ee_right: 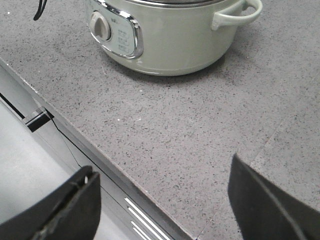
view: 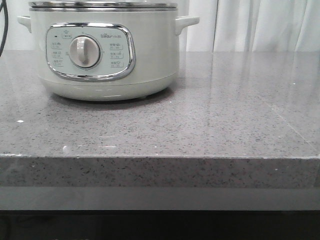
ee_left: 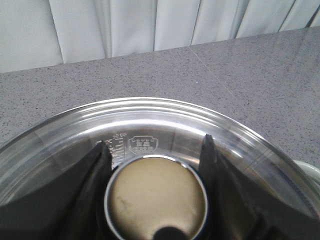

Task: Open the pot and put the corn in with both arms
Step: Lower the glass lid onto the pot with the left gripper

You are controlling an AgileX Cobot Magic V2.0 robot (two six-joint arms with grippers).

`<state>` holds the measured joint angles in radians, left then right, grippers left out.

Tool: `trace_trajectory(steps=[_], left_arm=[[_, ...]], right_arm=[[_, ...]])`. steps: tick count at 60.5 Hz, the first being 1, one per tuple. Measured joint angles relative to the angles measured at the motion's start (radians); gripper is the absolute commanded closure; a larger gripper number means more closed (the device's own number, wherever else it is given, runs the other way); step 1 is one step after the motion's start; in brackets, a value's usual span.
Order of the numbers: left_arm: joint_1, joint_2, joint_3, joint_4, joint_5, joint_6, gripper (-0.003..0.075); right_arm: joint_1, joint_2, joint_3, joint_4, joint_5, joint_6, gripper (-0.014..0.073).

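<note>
Your left gripper (ee_left: pixel 156 165) is over the pot (view: pixel 105 50), which stands at the back left of the counter (view: pixel 210 125), and its fingers (ee_left: pixel 97 167) sit on both sides of the round knob (ee_left: pixel 156 197) of the glass lid (ee_left: pixel 150 122), and they already press it. Hold firmly on to the knob and lift the lid straight up, so its edge does not catch the metal rim (view: pixel 102 6). Your right gripper (ee_right: pixel 165 200) hangs wide open and empty over the counter edge, and the corn is in no view, so find it first.
</note>
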<state>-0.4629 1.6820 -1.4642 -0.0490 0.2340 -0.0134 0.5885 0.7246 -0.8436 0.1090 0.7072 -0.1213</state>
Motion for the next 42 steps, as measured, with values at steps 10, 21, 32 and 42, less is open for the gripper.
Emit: trace_trajectory(steps=[10,21,32,42], left_arm=[[0.000,-0.004,0.000,0.000,0.014,0.000,0.0488],[0.000,-0.004,-0.001,0.000,0.017,0.000,0.0358],[0.000,-0.006,-0.002,0.000,0.029,0.002,0.0175],[0.000,-0.020,-0.012,0.029,0.059,0.002,0.0175]], right_arm=[[0.000,0.000,0.000,0.000,0.000,0.000,0.0043],[0.000,0.000,0.000,0.000,0.000,0.000,0.0043],[0.000,0.000,0.000,0.000,0.000,0.000,0.0043],[0.000,0.000,0.000,0.000,0.000,0.000,0.0043]])
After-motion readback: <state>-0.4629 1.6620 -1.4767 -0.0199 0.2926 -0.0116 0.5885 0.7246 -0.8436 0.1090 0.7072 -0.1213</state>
